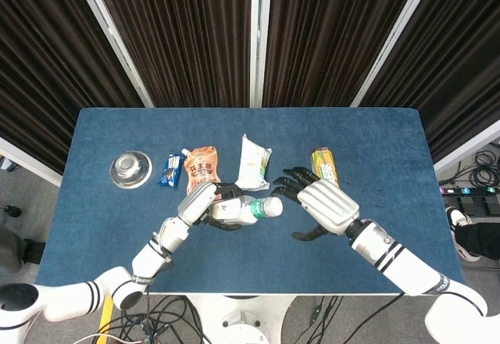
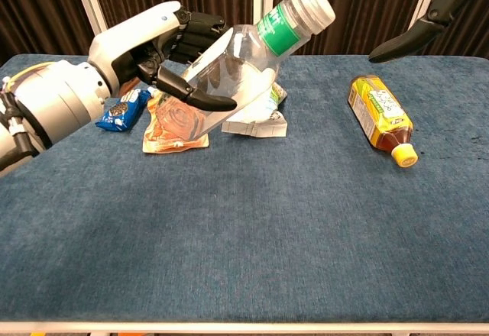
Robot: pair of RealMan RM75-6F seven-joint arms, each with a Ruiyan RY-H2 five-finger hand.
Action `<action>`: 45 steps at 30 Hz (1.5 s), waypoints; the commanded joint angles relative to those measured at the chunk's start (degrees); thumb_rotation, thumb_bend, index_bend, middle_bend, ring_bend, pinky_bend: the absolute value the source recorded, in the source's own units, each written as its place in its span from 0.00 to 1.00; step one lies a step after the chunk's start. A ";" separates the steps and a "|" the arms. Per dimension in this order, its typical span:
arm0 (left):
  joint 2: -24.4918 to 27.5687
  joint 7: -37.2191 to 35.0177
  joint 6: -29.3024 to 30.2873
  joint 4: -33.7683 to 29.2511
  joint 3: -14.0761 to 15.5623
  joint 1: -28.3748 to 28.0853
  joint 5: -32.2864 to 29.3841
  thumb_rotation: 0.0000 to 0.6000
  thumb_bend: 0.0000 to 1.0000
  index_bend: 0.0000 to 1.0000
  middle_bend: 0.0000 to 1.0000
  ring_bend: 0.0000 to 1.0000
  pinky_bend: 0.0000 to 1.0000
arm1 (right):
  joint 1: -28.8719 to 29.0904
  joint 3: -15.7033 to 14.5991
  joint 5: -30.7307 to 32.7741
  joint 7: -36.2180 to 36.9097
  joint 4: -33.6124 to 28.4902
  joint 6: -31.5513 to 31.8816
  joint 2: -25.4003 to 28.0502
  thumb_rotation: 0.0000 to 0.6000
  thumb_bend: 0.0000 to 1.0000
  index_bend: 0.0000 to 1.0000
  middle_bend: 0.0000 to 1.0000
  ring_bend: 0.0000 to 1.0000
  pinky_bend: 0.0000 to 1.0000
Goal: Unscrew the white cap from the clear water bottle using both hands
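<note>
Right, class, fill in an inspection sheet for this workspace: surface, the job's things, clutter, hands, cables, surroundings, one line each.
Surface: blue cloth table, flat.
Job's things: clear water bottle held tilted above the table; white cap still on, pointing toward the right hand.
Clutter: steel bowl, blue snack packet, orange pouch, white bag, yellow tea bottle lying on its side.
Hands: left hand grips the bottle's body; right hand open, fingers spread beside the cap, not touching.
Cables: black tangle on the floor under the front edge.
Surroundings: dark curtains behind.
</note>
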 commanded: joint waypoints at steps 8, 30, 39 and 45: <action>0.27 0.68 -0.34 -0.33 0.20 -0.67 -0.89 1.00 0.17 0.63 0.60 0.55 0.55 | 0.41 -0.79 0.54 -0.61 -0.23 0.09 -0.62 1.00 0.08 0.24 0.12 0.00 0.04; 0.52 0.31 -1.03 -0.57 0.61 -1.32 -2.49 1.00 0.17 0.63 0.60 0.55 0.54 | -0.40 -0.92 0.22 -2.82 0.44 4.18 -1.47 1.00 0.08 0.25 0.13 0.00 0.04; 0.29 0.96 -1.27 -0.54 0.45 -1.53 -3.24 1.00 0.17 0.63 0.60 0.54 0.54 | -0.19 -1.85 -0.17 -3.35 -0.28 2.94 -1.06 1.00 0.08 0.25 0.13 0.00 0.04; 0.31 1.16 -1.92 -0.45 0.30 -1.83 -3.81 1.00 0.16 0.63 0.59 0.54 0.54 | 0.38 -1.67 -1.41 -3.65 -1.09 2.76 -1.19 1.00 0.09 0.25 0.13 0.00 0.04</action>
